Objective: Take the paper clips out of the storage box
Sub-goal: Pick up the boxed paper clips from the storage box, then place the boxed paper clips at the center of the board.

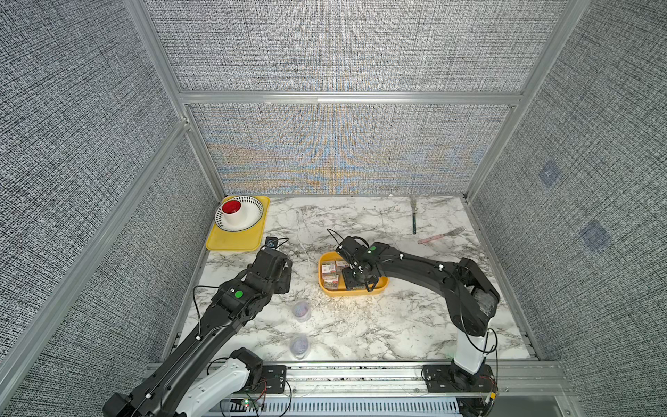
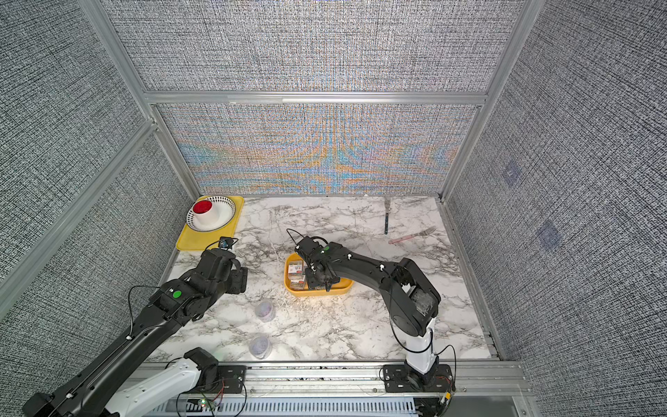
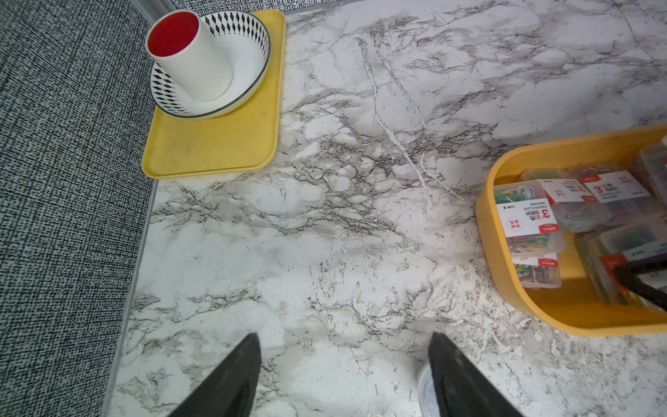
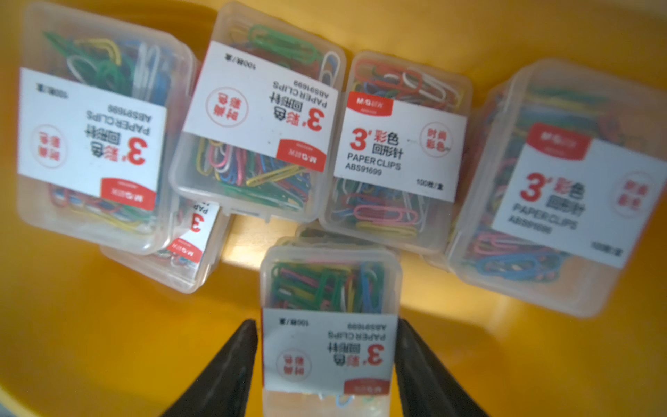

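In the right wrist view you can read the white label (image 4: 399, 151) on the middle box (image 4: 382, 220): "M&G" on its red tab, a large red "3'", 彩色 回形针, "PAPER CLIPS", "ABS91699", "100枚/盒", and a round red stamp, 时尚彩色. The lone box (image 4: 330, 289) and the tilted box (image 4: 252, 180) carry the same print, upside down to you. In the left wrist view, the end box (image 3: 534, 252) shows "3" and "PAPER CLIPS". In both top views the print is too small to read.

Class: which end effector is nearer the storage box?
Right. The right end effector is inside the storage box, closing around a paper clip pack; the left end effector hovers outside, over the table.
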Robot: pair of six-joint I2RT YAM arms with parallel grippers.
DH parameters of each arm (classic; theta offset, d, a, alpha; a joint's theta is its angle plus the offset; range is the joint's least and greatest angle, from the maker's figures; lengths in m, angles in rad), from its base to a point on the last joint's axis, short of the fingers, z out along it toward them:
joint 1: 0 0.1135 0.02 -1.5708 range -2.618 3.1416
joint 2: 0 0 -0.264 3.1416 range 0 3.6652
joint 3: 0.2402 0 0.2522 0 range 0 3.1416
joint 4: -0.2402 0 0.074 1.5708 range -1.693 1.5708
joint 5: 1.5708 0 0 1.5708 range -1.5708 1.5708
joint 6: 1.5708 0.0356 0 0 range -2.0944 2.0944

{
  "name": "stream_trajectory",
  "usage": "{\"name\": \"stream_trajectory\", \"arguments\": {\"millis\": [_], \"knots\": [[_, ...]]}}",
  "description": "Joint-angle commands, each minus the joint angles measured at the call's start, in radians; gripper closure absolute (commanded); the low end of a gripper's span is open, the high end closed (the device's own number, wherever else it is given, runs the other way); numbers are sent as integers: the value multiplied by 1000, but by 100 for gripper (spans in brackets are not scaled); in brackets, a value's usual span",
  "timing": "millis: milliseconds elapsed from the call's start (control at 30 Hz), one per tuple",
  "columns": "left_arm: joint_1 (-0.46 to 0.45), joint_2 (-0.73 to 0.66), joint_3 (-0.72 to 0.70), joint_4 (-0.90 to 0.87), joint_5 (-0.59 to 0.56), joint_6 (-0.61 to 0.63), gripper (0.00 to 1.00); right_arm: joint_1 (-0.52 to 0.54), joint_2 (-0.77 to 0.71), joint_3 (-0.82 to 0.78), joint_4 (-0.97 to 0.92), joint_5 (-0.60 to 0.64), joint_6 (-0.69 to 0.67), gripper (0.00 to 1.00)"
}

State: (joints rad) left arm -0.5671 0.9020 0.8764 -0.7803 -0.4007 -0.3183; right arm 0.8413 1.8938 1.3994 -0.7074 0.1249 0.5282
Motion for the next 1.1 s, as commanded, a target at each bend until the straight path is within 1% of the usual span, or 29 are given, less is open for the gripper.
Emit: {"name": "stream_trajectory", "arguments": {"millis": [0, 100, 300, 467, 600, 767, 933, 1067], "knots": [[1, -4, 0, 16, -4, 2, 24, -1, -5, 14, -5, 24, 11, 46], [1, -6, -1, 17, -4, 2, 24, -1, -18, 35, -24, 50, 5, 51], [1, -11, -2, 15, -7, 1, 24, -4, -56, 82, -60, 81, -23, 53], [0, -10, -4, 18, -11, 1, 24, -5, -125, 130, -77, 97, -76, 55], [1, -12, -2, 18, -16, -7, 24, -2, -207, 125, -53, 72, -173, 55], [1, -20, -4, 19, -29, -10, 24, 31, -334, 76, -18, -14, -357, 57], [2, -21, -2, 22, -33, -20, 24, 136, -427, 4, -10, -49, -522, 56], [2, -36, -4, 16, -50, -22, 24, 203, -468, -79, 15, -62, -630, 54]]}}
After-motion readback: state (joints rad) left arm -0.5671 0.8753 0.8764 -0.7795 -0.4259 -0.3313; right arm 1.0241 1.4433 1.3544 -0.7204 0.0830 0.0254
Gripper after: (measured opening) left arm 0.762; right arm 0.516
